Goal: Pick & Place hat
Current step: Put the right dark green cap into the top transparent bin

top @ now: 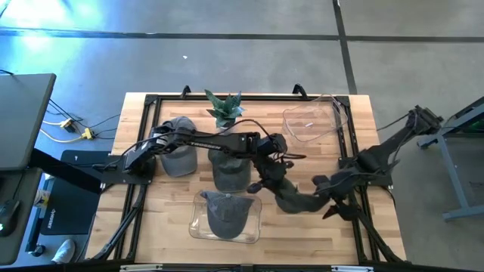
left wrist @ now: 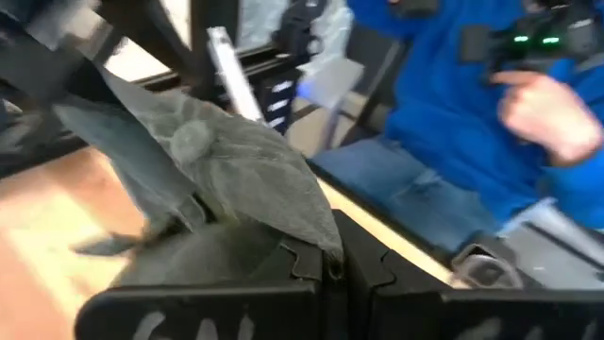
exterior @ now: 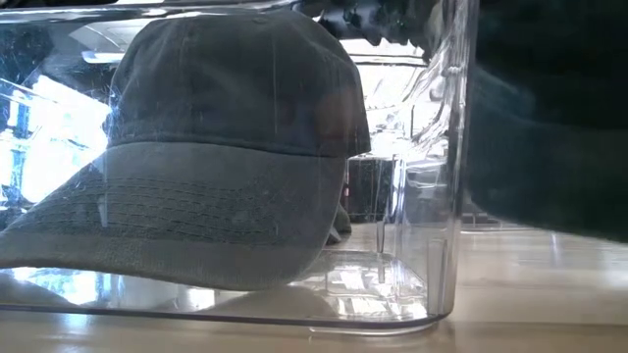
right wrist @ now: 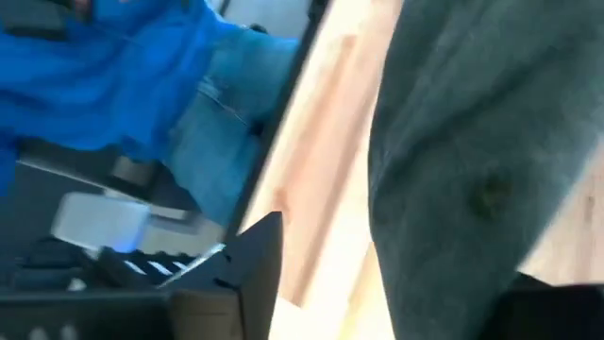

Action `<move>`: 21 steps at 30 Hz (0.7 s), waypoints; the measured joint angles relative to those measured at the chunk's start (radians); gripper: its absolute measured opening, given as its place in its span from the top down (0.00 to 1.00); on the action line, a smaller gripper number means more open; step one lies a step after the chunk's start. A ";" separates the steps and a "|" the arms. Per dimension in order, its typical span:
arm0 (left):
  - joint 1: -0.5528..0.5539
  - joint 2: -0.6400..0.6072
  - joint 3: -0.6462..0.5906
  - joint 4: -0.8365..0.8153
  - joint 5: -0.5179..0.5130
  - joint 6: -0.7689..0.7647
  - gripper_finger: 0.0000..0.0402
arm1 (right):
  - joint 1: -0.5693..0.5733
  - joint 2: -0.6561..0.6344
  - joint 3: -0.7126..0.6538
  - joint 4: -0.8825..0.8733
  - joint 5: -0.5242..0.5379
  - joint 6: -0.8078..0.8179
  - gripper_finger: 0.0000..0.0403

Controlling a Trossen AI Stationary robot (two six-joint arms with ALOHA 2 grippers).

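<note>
The left gripper [top: 274, 175] is clamped shut on a grey hat [top: 291, 198], holding it by the crown fabric well above the table [top: 340, 234] at about 4 o'clock from centre, so the cap hangs free for transfer. The right gripper [top: 324, 183] sits against the same hat; its jaws are open, but whether they are closing cannot be told. One hat already lies in the clear bin [top: 198, 227] at 6 o'clock; two more hats [top: 178, 155] rest near centre. An empty bin [top: 310, 121] stands at 1 o'clock beside the plant [top: 224, 108]. Open board remains at 5 o'clock; the frame rail at 3 o'clock limits outward travel.
</note>
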 joint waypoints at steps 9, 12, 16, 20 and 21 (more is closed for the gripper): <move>0.003 0.001 -0.001 0.072 -0.033 -0.041 1.00 | 0.046 -0.033 -0.001 -0.006 0.253 0.005 0.69; 0.003 0.000 -0.001 0.114 -0.075 -0.081 1.00 | 0.045 -0.033 -0.001 0.006 0.298 0.000 0.67; 0.003 0.000 -0.001 0.116 -0.138 -0.089 1.00 | 0.045 -0.033 -0.002 0.069 0.316 -0.061 0.60; 0.003 0.000 -0.001 0.119 -0.168 -0.104 1.00 | 0.045 -0.026 -0.002 0.096 0.329 -0.133 0.58; 0.003 0.000 -0.001 0.119 -0.171 -0.104 1.00 | 0.045 -0.023 -0.002 0.095 0.336 -0.132 0.59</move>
